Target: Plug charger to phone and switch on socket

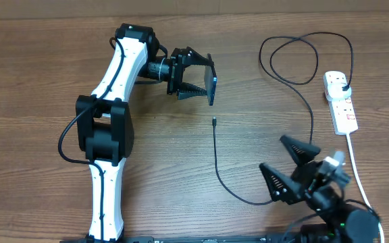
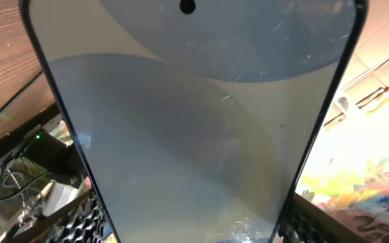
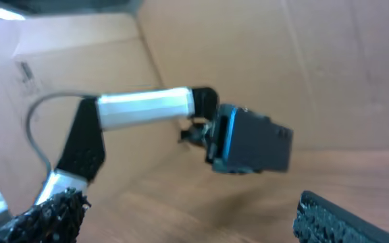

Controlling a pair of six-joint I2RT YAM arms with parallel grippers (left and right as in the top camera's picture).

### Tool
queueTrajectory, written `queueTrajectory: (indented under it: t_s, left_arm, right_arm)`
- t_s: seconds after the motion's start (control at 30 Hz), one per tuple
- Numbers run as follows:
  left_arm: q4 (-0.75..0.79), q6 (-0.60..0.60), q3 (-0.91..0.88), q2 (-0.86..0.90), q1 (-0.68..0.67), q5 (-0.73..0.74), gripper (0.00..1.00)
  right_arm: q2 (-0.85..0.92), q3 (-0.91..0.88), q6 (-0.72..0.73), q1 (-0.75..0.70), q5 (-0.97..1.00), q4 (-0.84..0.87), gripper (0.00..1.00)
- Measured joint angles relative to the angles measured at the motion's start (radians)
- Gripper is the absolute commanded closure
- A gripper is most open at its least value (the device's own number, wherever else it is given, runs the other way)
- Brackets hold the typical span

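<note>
My left gripper (image 1: pixel 205 76) is clamped on the phone (image 1: pixel 213 82), holding it on edge above the table (image 1: pixel 39 61). The charger (image 1: pixel 214 123) tip lies on the table near the phone, not touching it. Its plug sits in the socket (image 1: pixel 344 113). My right gripper (image 1: pixel 273 154) is spread wide, empty, beside the cable.

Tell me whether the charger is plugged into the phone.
Unplugged. The charger's connector tip lies bare on the table, apart from the phone held in the left gripper.
</note>
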Motion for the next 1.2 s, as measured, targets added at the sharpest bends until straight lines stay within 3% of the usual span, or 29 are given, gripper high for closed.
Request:
queueTrajectory:
  t_s: [0.2,0.3,0.43,0.57,0.67,0.77,0.87,0.97,1.2]
  left_arm:
    - [0.000,-0.004,0.000,0.000,0.020,0.001,0.34]
    - [0.000,-0.013,0.000,0.000,0.026,0.003,0.34]
    - [0.000,-0.030,0.000,0.000,0.029,0.005,0.33]
    - [0.000,-0.030,0.000,0.000,0.029,0.005,0.34]
    - [0.000,-0.031,0.000,0.000,0.035,0.005,0.34]
    - [0.000,-0.031,0.000,0.000,0.040,0.005,0.34]
    - [0.000,-0.031,0.000,0.000,0.042,0.005,0.34]
    - [0.000,-0.031,0.000,0.000,0.042,0.005,0.34]
    - [0.000,-0.038,0.000,0.000,0.042,0.005,0.34]
  right_arm:
    - [0.360,0.505,-0.224,0.000,0.103,-0.636,0.00]
    - [0.600,0.692,-0.324,0.000,0.139,-0.852,0.00]
    - [0.854,0.837,-0.377,0.000,0.066,-1.014,0.00]
    - [1.025,0.876,-0.407,0.001,-0.077,-1.048,0.05]
    - [1.107,0.887,-0.405,0.014,-0.058,-1.082,0.05]
    - [1.169,0.918,-0.378,0.066,0.083,-1.179,0.05]
    - [1.204,1.005,-0.330,0.160,0.270,-1.250,0.14]
    - [1.206,1.115,-0.254,0.273,0.455,-1.274,0.15]
    - [1.202,1.234,-0.137,0.564,0.729,-1.141,0.14]
